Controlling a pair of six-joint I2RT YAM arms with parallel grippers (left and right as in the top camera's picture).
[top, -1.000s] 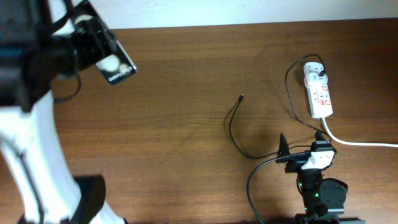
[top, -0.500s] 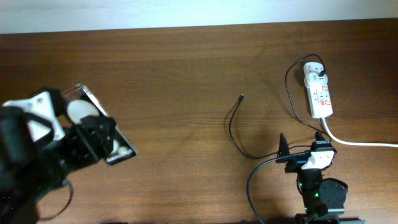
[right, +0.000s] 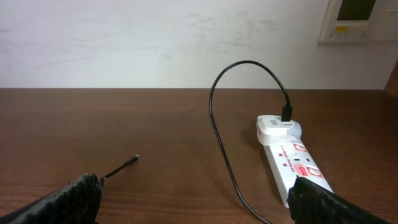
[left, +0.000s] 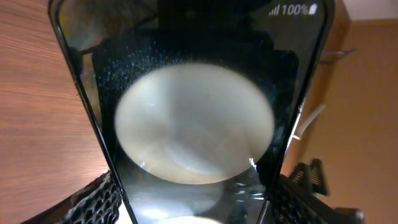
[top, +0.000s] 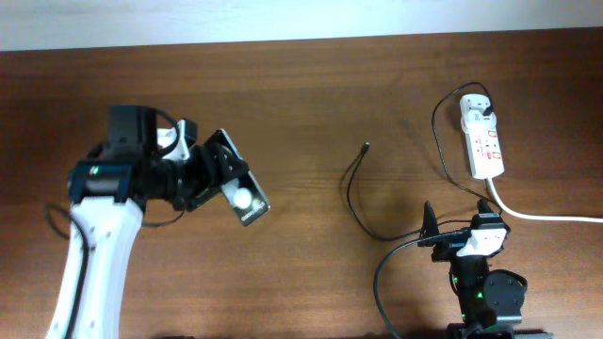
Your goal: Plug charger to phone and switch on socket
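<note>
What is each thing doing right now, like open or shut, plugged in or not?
phone: held, tilted, no cable in it.
left gripper: shut on the phone.
right gripper: open, empty.
charger: plugged into the socket, tip loose on the table.
socket: lying flat; switch on or off, cannot tell.

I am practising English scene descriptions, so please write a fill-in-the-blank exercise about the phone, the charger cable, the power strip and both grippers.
1. The left gripper holds the flat black rectangular ___.
2. The tiny plug tip of the long thin black charger cable lies on the brown wooden ___.
3. The cable's other end goes into the elongated ___ power strip.
4. The right gripper is ___ and holds nothing.
Missing words: phone; table; white; open.
</note>
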